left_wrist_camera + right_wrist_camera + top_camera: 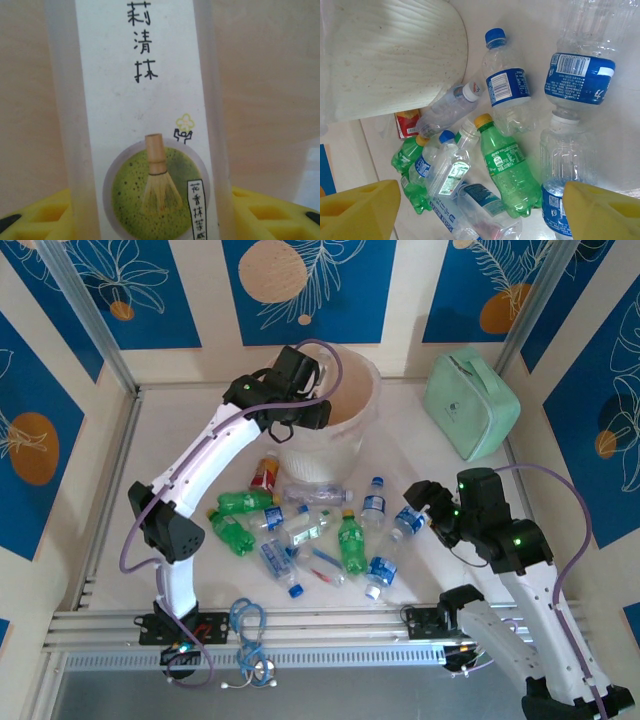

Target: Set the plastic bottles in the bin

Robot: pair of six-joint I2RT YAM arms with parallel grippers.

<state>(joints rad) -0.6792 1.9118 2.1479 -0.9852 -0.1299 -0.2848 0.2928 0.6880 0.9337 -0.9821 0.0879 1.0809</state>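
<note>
My left gripper (306,400) hangs over the near rim of the round white bin (352,430). It is shut on a clear bottle with a white matcha-picture label (145,125), which stands between the yellow fingers (35,215) with the bin's inside behind it. Several plastic bottles (300,530) lie on the table in front of the bin: green ones (507,165), blue-labelled clear ones (507,87) and a red-labelled one (265,473). My right gripper (425,505) is open above the right side of this pile, nothing between its fingers (355,207).
A mint green zip case (472,405) lies at the back right, beside the bin. A coiled blue cable (247,625) rests on the front rail. Patterned walls close in the table on three sides.
</note>
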